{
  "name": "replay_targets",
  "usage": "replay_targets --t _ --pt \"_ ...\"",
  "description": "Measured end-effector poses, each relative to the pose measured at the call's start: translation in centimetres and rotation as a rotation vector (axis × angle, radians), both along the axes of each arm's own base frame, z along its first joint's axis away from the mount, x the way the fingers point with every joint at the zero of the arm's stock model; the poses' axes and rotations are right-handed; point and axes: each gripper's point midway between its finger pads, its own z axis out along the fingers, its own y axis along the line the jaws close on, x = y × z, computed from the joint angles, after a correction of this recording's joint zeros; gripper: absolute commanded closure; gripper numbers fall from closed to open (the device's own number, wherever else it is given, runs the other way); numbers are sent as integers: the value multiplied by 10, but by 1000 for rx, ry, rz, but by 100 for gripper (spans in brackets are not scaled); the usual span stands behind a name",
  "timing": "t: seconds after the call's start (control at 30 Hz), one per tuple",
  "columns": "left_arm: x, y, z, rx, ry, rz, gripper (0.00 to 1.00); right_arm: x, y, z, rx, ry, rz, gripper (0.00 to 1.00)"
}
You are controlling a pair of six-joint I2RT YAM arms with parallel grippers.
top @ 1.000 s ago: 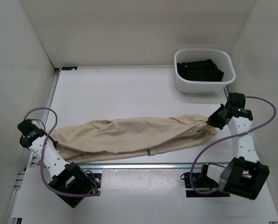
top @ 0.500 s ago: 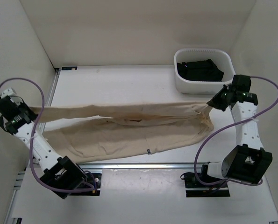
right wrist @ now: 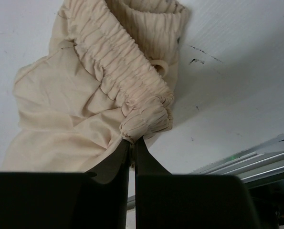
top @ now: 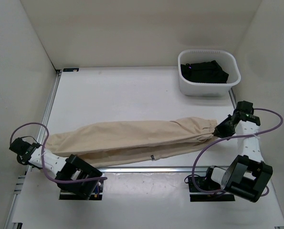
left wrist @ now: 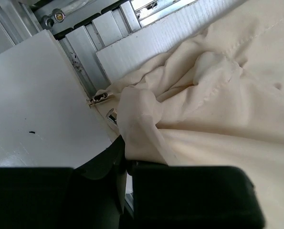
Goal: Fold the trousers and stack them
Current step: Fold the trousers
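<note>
The beige trousers (top: 132, 138) lie stretched left to right across the front of the table, folded lengthwise. My left gripper (top: 34, 151) is shut on the leg-end cloth (left wrist: 142, 124) at the table's left front edge. My right gripper (top: 219, 130) is shut on the gathered elastic waistband (right wrist: 142, 119) at the right end. In the right wrist view the jaws pinch a bunch of waistband low over the white table. In the left wrist view the cloth bunches just past the jaws.
A white basket (top: 230, 83) holding dark clothes (top: 204, 71) stands at the back right. White walls close in the left, back and right. A metal rail (top: 146, 168) runs along the front edge, and rail slots (left wrist: 84, 62) lie beside the left gripper.
Both grippers had raised the trousers and spread them. Now both have come down and toward the front, and the trousers lie on the table as a narrower folded band.
</note>
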Motion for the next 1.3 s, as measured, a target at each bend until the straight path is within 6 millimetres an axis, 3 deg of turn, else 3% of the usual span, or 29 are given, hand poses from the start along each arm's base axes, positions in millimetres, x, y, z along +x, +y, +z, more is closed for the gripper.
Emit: replay_targets --t 0.2,0.3,0.4,0.6,0.73,0.9,1.1,1.2,1.3 --pt "5 3 6 10 -35 -6 80 1 3 5 27 -16 6 100" --pt "20 10 25 17 -91 -36 80 14 4 22 46 -43 15 100" --pt "45 22 63 19 -173 -94 80 38 8 55 83 -114 36 100" --pt "121 46 161 92 -342 -290 80 110 10 149 123 -345 82 100" --pt "155 43 195 131 -406 -390 80 132 7 170 119 -417 78 100" --pt "166 34 192 120 -402 -431 80 142 2 155 121 -391 56 100" --pt "161 32 185 132 -383 -421 80 129 -1 125 117 -331 38 100" --pt "137 26 161 142 -330 -367 80 105 -5 107 90 -305 9 100" --pt "98 22 121 118 -253 -265 80 68 -11 85 58 -267 -53 100"
